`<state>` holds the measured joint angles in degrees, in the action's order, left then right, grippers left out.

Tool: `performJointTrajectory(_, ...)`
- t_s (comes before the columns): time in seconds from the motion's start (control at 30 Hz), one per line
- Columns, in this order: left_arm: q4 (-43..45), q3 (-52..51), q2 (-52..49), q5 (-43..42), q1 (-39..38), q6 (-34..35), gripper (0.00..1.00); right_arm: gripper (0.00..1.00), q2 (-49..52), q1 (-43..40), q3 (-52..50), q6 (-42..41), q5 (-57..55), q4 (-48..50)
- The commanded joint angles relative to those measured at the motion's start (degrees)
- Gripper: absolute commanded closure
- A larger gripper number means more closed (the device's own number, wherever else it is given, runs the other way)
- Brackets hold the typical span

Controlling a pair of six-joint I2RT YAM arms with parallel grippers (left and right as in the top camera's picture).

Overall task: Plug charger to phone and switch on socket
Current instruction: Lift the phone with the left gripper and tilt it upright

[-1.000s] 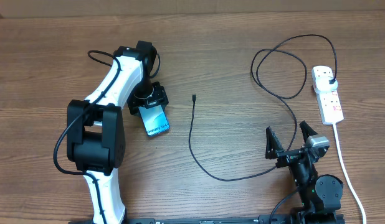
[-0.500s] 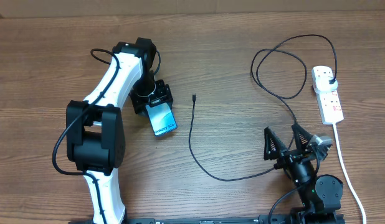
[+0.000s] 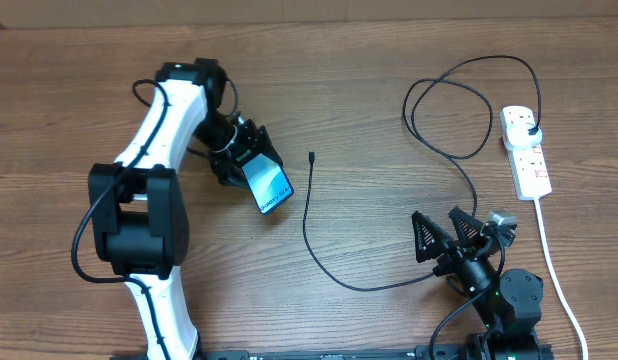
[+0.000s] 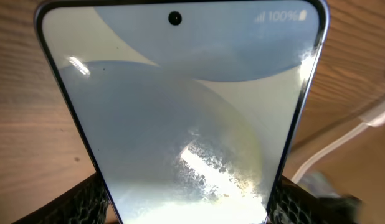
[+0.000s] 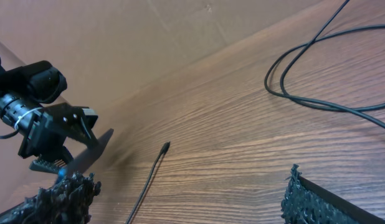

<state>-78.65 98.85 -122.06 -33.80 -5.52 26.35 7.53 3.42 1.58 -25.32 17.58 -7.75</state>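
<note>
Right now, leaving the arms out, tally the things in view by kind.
phone: 1
charger cable: 1
socket strip: 1
Total: 3

Soft, even light is falling on the wooden worktop [image 3: 369, 100], leaving only faint shadows beside the arm at upper left. Up close, the phone [image 4: 180, 93] screen is washing out pale, with glare speckling its lower centre. The background at right is blurring.
</note>
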Motion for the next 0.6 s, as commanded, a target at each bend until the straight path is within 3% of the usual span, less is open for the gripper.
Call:
performJointTrajectory(0.0,-1.2,1.7,0.3,-10.6,1.7,-1.1,0.39,0.00,0.2,0.1,2.1,-0.4,0.8,-0.1)
performJointTrajectory(0.13,-2.2,1.7,0.3,-14.3,3.1,-1.1,0.37,0.00,0.2,0.1,2.1,-0.4,0.8,-0.2)
performJointTrajectory(0.57,-3.3,1.7,0.3,-14.3,4.7,-1.0,0.34,0.00,0.2,0.1,2.1,-0.4,0.8,-1.5)
